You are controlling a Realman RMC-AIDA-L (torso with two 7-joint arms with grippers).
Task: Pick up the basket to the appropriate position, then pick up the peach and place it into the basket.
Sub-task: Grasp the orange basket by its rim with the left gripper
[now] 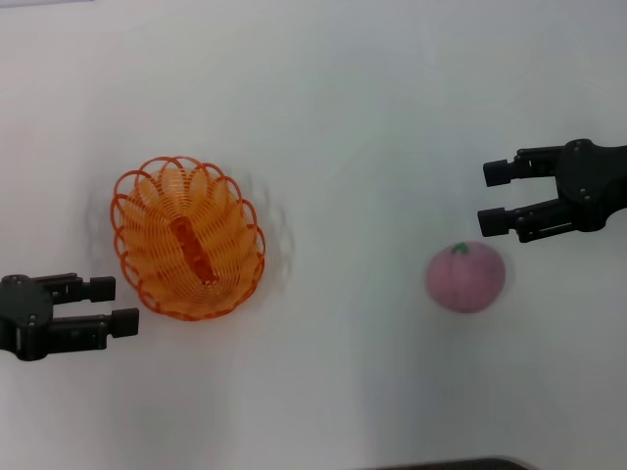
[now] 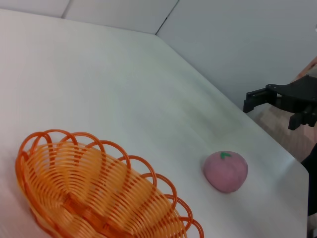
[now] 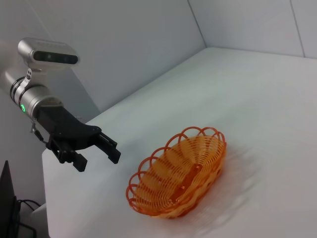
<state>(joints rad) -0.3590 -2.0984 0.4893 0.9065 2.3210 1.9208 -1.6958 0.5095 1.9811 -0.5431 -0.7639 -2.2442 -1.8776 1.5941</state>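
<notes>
Basket [image 1: 188, 238] of orange looped wire resting on the white table [image 1: 343, 98], left of centre, holding nothing. Peach [image 1: 465, 276] lying on the table well to its right. Left gripper [image 1: 111, 305], fingers apart, just beside the basket's near-left rim. Right gripper [image 1: 495, 198], fingers apart, near the peach, not touching it.

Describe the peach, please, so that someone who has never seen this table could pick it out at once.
On the white table, look to the robot's right side, just below the open right gripper. There sits the peach: a round, fuzzy pink ball with a small green mark on top. Its only neighbour on the table is the orange wire basket, near the left gripper, which is wider, oval and hollow.
</notes>
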